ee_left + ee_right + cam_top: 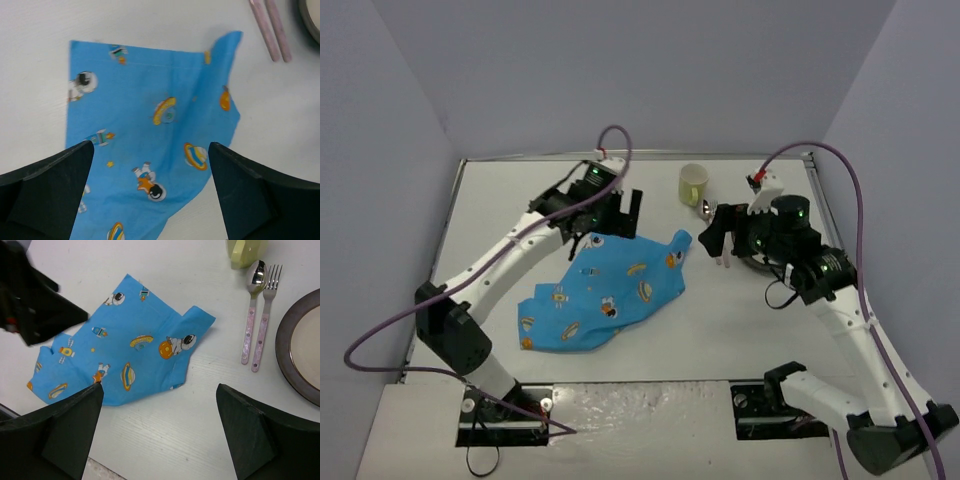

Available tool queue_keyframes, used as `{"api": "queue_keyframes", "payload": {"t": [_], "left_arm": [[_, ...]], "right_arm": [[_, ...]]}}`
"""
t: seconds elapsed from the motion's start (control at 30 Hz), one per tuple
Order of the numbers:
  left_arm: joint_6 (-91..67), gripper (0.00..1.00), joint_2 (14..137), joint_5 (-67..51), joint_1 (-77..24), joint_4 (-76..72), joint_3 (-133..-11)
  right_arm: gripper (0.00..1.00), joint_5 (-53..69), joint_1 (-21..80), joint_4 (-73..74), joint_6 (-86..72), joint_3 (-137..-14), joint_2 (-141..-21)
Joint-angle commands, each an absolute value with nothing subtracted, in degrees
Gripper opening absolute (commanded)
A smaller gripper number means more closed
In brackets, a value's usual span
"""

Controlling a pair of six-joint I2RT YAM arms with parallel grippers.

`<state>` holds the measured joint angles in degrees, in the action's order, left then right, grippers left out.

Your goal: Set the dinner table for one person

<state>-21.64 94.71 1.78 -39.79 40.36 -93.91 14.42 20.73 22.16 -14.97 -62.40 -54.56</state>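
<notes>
One space-print placemat (608, 292) on dinner table (720, 330)

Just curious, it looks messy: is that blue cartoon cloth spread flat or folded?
Partly folded and rumpled. The cloth has a corner turned over on itself and an irregular outline, not a flat rectangle.

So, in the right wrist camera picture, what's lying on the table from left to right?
Crumpled blue cartoon-print cloth placemat → silver spoon with a pink handle → silver fork with a pink handle → round dark-rimmed cream plate. The pale yellow-green cup overlaps the spoon sideways, so I skip it.
</notes>
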Motion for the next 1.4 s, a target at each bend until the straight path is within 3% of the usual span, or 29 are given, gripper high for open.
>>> {"api": "queue_keyframes", "payload": {"t": [0.0,0.3,0.57,0.73,1.37], "left_arm": [[-30.5,0.97,81.99,4.3,-29.38,38.14,-85.7],[-38.0,0.97,64.16,3.16,-13.26,42.69,-61.13],[-37.98,0.97,59.76,0.0,-3.31,41.99,-47.23],[-37.27,0.95,58.91,-1.62,1.84,40.73,-43.16],[-41.22,0.89,59.33,-1.41,2.46,38.41,-38.85]], "right_arm": [[0.91,17.93,21.96,19.32,-10.73,-68.49,-62.09],[0.88,19.05,32.28,19.13,-1.49,-80.69,-86.36],[0.84,22.05,36.92,18.51,5.24,-91.98,-104.82],[0.84,21.29,38.71,18.09,8.17,-97.39,-113.83],[0.87,11.78,40.25,7.84,10.55,-112.94,-132.88]]}}
